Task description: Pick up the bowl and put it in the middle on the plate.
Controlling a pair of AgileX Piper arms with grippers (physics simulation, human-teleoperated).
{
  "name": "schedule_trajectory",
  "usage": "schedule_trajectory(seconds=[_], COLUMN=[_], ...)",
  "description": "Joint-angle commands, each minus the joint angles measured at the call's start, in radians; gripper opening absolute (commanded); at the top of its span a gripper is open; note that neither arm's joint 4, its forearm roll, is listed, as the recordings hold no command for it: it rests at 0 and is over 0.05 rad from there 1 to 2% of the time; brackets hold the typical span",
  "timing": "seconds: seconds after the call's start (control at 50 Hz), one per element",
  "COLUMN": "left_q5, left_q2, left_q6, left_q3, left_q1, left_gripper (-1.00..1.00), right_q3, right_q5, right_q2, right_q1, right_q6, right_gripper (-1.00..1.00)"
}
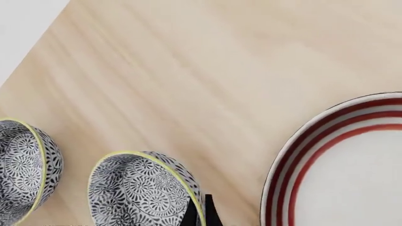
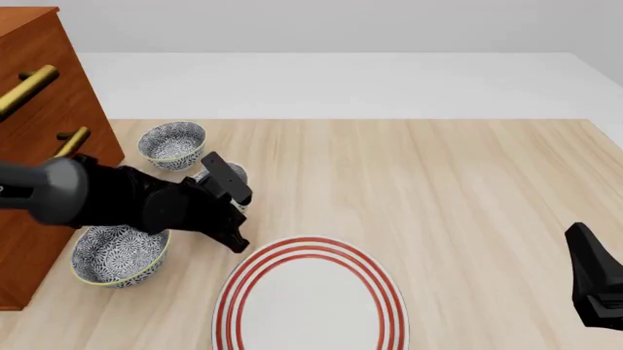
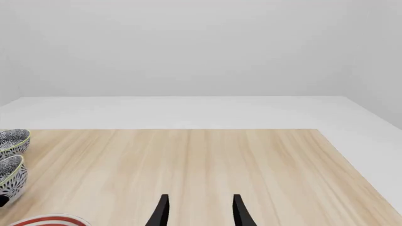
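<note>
In the left wrist view the blue-grey floral bowl [image 1: 135, 188] has my left gripper [image 1: 201, 214] shut on it, one finger on each side of its pale yellow rim. In the front view the left arm [image 2: 146, 200] covers most of this bowl [image 2: 238, 175], which lies just behind the plate's far left edge. The white plate [image 2: 309, 306] with red rings [image 1: 295, 160] lies near the table's front. Low at the front right, my right gripper [image 3: 199, 214] is open and holds nothing, with its arm [image 2: 594, 288] far from the plate.
Two more floral bowls stand at the left, one at the back [image 2: 173, 142] and one near the front [image 2: 115, 255]. A wooden drawer cabinet [image 2: 39, 109] with brass handles rises along the left edge. The table's far edge [image 2: 341, 119] meets white floor.
</note>
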Motion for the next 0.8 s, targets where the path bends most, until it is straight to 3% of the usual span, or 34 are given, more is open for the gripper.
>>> schedule_trajectory(seconds=[0.02,0.16,0.32,0.48,0.64,0.8], left_q5=[0.011,0.035,0.068,0.114,0.157,0.182], left_q2=[-0.055,-0.12,-0.214,-0.273,-0.297,-0.32], left_q6=[0.016,-0.015,0.012,-0.008,-0.048,-0.044], left_q3=[0.025,0.039,0.052,0.04,0.02,0.034], left_q1=[-0.034,-0.072,-0.107,-0.179,-0.258,-0.31], left_gripper=[-1.0,-1.0,-1.0,-1.0,-1.0,-1.0], right_q3=[-0.001,-0.001,0.0,0.0,0.001,-0.001], right_q5=[0.004,0.006,0.003,0.004,0.002,0.004], right_q2=[-0.003,-0.005,-0.004,-0.004,-0.003,-0.004], right_q1=[0.0,0.0,0.0,0.0,0.0,0.0], right_q6=[0.0,0.0,0.0,0.0,0.0,0.0], right_gripper=[1.0,1.0,1.0,1.0,1.0,1.0])
